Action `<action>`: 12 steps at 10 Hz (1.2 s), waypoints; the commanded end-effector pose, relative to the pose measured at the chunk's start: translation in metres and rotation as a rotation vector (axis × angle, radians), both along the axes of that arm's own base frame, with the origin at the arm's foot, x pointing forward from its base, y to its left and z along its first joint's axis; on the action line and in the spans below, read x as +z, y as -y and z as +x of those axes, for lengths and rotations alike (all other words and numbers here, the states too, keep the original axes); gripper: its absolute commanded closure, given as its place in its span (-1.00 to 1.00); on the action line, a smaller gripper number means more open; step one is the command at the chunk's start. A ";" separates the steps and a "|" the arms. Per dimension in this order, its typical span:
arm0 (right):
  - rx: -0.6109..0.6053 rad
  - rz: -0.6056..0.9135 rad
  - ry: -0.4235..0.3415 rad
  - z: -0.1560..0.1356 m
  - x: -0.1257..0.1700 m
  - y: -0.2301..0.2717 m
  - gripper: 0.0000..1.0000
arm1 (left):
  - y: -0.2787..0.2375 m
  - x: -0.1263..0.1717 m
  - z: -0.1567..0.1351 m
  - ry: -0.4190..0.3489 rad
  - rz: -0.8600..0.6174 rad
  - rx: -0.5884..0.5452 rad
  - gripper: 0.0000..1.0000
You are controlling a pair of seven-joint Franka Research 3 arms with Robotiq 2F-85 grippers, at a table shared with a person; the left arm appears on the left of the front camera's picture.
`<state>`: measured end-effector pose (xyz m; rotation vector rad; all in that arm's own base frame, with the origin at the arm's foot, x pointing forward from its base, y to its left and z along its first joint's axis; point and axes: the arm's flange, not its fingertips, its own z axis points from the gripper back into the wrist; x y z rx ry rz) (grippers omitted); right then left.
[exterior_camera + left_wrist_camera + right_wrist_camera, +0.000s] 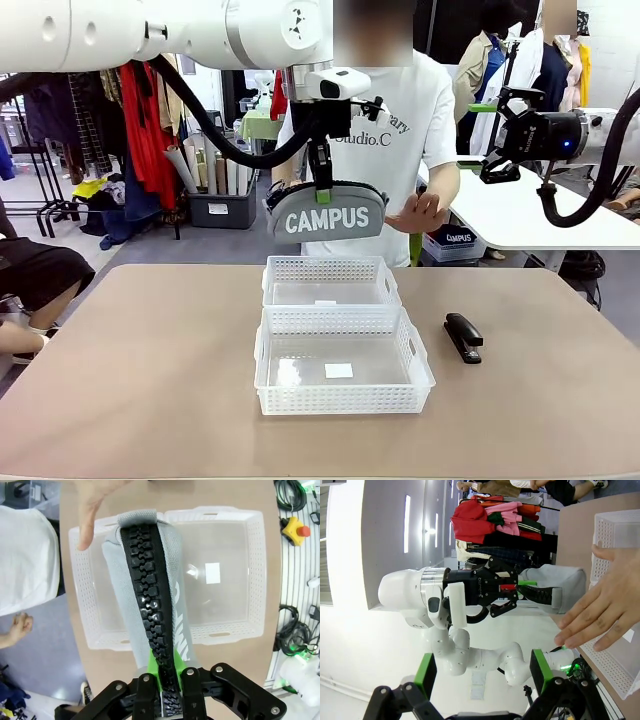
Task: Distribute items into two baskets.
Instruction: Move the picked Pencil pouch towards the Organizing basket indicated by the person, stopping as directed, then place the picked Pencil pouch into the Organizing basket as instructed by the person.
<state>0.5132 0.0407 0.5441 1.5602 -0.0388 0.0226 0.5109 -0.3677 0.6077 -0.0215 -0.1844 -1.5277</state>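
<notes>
left gripper [321, 188] clenched on the top edge of the grey fabric zip pouch with white "campus" lettering [325, 218], hanging above the far white lattice plastic basket [330, 268], long axis level, running left to right. the left wrist view adds its chunky black zip. small black stapler [463, 337] lies on the table, right of the near white lattice basket [340, 400]. right gripper [497, 165] spread wide, empty.

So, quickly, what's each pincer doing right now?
Left pincer: closed on the grey fabric zip pouch lettered CAMPUS.
Right pincer: open, holding nothing.
Person's hand: open, empty, near the pouch.
</notes>
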 end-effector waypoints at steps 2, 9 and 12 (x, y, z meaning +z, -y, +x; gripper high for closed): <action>-0.001 0.000 0.004 0.000 0.002 0.000 -1.00 | 0.000 0.000 0.000 0.000 0.000 0.000 1.00; -0.001 0.000 0.004 0.000 0.002 0.000 -1.00 | 0.000 0.000 0.000 0.000 0.000 0.000 1.00; -0.001 0.000 0.004 0.000 0.002 0.000 -1.00 | 0.000 0.000 0.000 0.000 0.000 0.000 1.00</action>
